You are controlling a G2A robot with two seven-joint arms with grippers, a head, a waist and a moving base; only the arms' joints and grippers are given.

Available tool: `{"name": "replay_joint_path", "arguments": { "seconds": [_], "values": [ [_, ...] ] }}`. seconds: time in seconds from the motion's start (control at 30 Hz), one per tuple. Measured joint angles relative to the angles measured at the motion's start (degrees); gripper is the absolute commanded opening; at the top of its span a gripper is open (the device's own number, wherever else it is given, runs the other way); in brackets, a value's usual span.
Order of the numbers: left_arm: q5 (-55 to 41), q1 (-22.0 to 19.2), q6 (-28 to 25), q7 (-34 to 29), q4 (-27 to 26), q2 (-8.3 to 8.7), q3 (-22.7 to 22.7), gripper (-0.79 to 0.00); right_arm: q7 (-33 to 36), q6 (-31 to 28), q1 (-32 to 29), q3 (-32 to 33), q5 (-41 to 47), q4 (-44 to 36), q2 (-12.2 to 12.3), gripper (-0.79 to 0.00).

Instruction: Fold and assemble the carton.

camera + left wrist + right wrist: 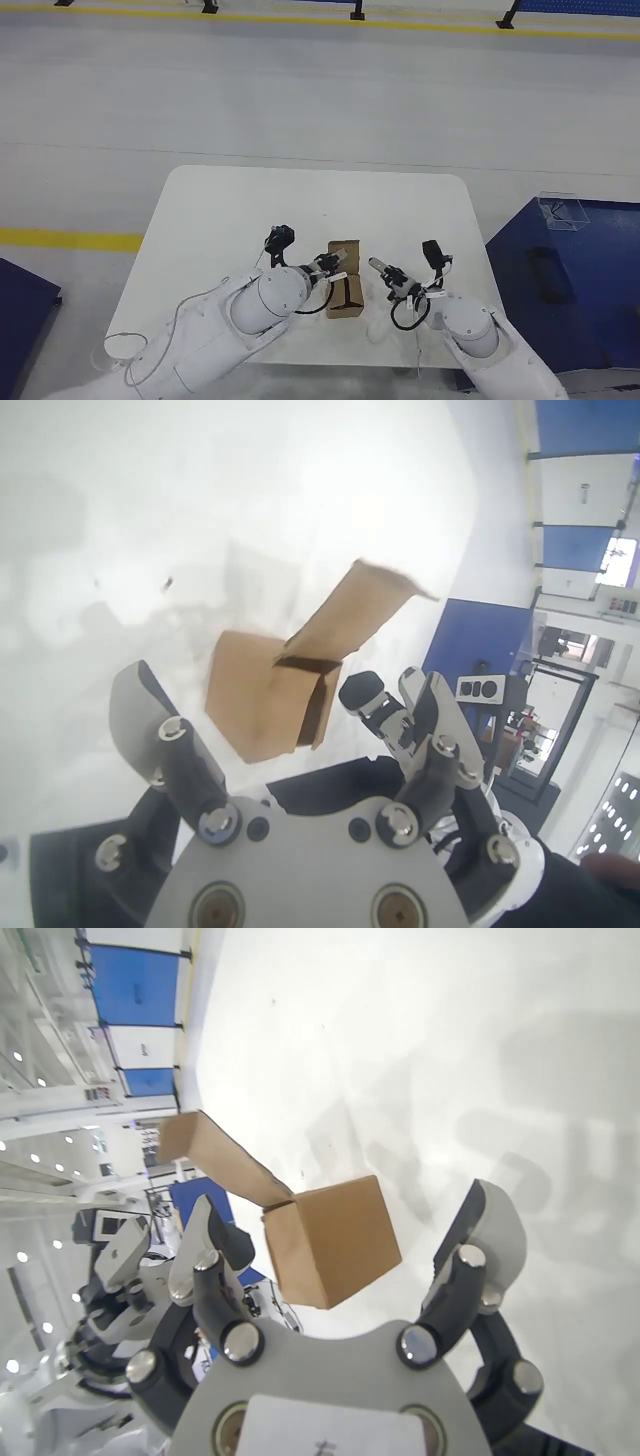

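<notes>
- Top view: left end effector (335, 263), fingers spread and grasping nothing, sits just beside the carton (344, 285) on its left side.
- Right end effector (384, 268), likewise released and empty, lies near the carton's right side, apart from it.
- Carton: brown and box-shaped, it rests on the white tabletop (300, 200) between the two end effectors, toward the robot's edge.
- Left wrist view: the flap (355, 615) stands raised and tilted over the carton's open, dark interior.

I see a white table (300, 200) on a pale hall floor (300, 90).
Yellow line (70, 239) marks the floor; blue cabinet (560, 280) stands near the table, blue partition panels (137, 993) beyond.
</notes>
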Motion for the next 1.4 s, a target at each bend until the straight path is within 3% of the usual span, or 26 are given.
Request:
{"name": "replay_joint_path", "arguments": {
  "seconds": [0.2, 0.3, 0.47, 0.53, 0.57, 0.6, 0.67, 0.73, 0.9, 1.07, 1.4],
  "values": [
    [16.8, -1.3, -21.6, -7.8, 9.1, 0.83, 1.7, 0.000, 2.1, -0.6, -3.7, 6.8, 2.6, -1.5, 0.7, 0.000],
    [18.4, -1.4, -29.6, -10.8, 13.0, 0.30, 1.8, 0.000, 2.7, -0.5, -4.5, 8.3, 2.9, -1.7, 0.9, 0.000],
    [21.7, -2.0, -33.2, -13.8, 16.0, -1.31, 2.9, 0.000, 3.3, -0.6, -5.5, 9.0, 3.0, -2.0, 0.8, 0.000],
    [20.9, -2.2, -33.5, -14.6, 17.1, -2.07, 2.8, -0.219, 3.5, -0.5, -5.6, 9.0, 2.9, -2.2, 0.8, 0.000],
    [20.7, -2.3, -33.6, -15.1, 17.6, -2.42, 2.8, -0.265, 3.5, -0.5, -5.7, 8.9, 2.8, -2.2, 0.7, 0.000],
    [20.7, -2.6, -33.7, -15.7, 18.3, -2.92, 3.0, -0.397, 3.6, -0.4, -5.7, 8.9, 2.7, -2.3, 0.7, 0.000],
    [21.0, -2.8, -33.9, -16.2, 19.1, -3.72, 3.4, -0.529, 3.7, -0.3, -5.6, 8.8, 2.6, -2.3, 0.6, 0.000],
    [20.7, -3.0, -34.6, -16.6, 20.0, -4.59, 3.4, -0.776, 3.8, -0.2, -5.6, 8.6, 2.4, -2.4, 0.5, 0.000],
    [19.7, -2.7, -36.4, -17.0, 21.8, -5.85, 2.3, -0.785, 3.9, 0.1, -5.4, 8.7, 2.2, -2.7, 0.4, 0.000],
    [20.3, -1.3, -36.7, -16.8, 21.6, -6.07, 0.8, -0.785, 4.1, -0.8, -5.5, 9.4, 4.3, -2.4, 0.1, 0.000],
    [21.0, 5.2, -36.3, -12.5, 13.5, -4.77, -5.3, -0.785, 3.3, -2.5, -6.0, 10.7, 7.1, -2.6, -0.1, 0.000]
  ]
}}
